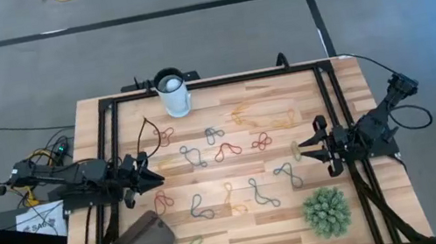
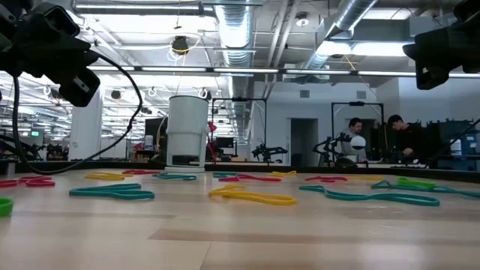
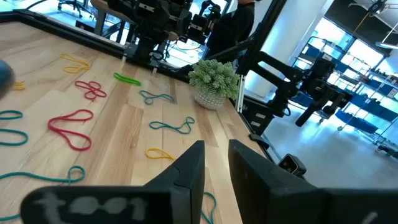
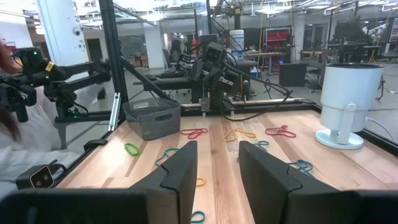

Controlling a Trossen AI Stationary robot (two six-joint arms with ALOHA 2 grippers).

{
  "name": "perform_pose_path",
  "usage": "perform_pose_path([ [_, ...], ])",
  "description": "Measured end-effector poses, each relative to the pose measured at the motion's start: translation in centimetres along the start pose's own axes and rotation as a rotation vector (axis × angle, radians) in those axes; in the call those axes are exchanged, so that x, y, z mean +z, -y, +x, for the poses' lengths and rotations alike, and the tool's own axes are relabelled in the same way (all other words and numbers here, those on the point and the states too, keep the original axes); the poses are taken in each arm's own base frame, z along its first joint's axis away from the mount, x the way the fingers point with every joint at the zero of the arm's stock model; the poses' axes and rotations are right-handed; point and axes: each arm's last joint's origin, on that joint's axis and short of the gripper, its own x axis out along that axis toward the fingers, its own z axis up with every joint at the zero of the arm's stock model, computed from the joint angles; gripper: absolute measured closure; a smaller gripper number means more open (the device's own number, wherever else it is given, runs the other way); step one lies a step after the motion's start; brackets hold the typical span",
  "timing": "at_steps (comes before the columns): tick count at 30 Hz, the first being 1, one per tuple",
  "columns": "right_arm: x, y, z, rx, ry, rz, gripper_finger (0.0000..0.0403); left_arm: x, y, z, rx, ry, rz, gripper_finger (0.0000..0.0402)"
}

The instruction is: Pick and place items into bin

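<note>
The bands (image 1: 227,150) lie flat, thin and floppy on the tabletop (image 1: 254,231), so with your empty, open hands (image 1: 316,149) pinch one strand.

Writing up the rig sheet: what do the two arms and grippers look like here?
Both arms are matte black and boxy-jointed. The left gripper and right gripper each end in two flat, angular black fingers. Loose black cables trail from the left arm, and one loops off the right arm's rear. I see no readable markings.
</note>
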Motion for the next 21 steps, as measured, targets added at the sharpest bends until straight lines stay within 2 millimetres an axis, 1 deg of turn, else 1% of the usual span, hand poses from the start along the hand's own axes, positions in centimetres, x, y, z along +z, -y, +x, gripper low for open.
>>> perform_pose_path([
  [21,0.0,0.0,0.0,0.0,0.0,0.0,0.029,0.0,0.0,0.0,0.0,0.0,0.0,0.034],
])
